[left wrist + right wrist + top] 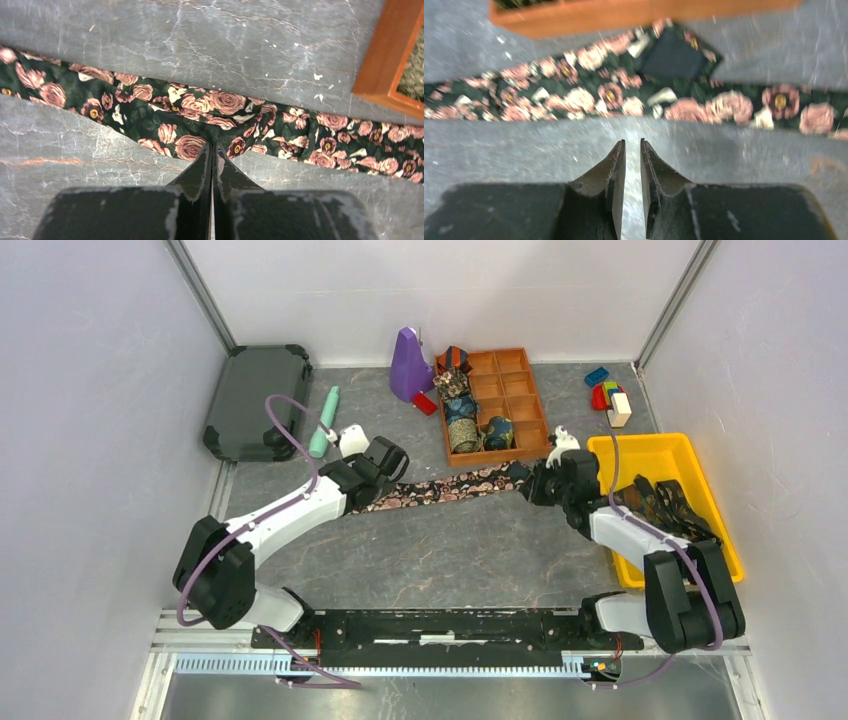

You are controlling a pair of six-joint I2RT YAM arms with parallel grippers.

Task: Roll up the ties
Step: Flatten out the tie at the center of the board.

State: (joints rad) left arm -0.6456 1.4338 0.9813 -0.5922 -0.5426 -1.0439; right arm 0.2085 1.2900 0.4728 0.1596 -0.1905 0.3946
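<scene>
While the overhead camera gives me only two black wrists hunched over a flat, rose-patterned tie (pixel 450 485) at mid-table, the wrist cameras settle what the fingers are doing. The left gripper (pixel 212 146) has its fingers pressed together on the tie's near edge, and the cloth puckers and creases toward their tips. The right gripper (pixel 632 142) holds its fingers a narrow slit apart with nothing between them. Its tips are over bare mat, just short of the tie. That same view, soft with blur, shows the tie's end folded over to bare a dark lining, a detail the top view shows as a dark patch beside the wrist.

Only from above do I get the whole layout. The tie runs from 8 o'clock to 2 o'clock between the two arms. A wooden compartment tray (pixel 520 400) lies at 12 o'clock, just beyond it, with rolled ties (pixel 462 410) filling its left column. A yellow bin (pixel 650 455) at 3 o'clock holds loose ties (pixel 670 502). A dark case (pixel 250 400) lies at 10 o'clock with a teal tube (pixel 325 420) beside it. A purple object (pixel 408 365) stands at the tray's left, and toy blocks (pixel 608 395) sit at 2 o'clock.

The mat (pixel 450 560) is grey, marbled and scuffed white. Plain pale walls (pixel 90 390) close in three sides.
</scene>
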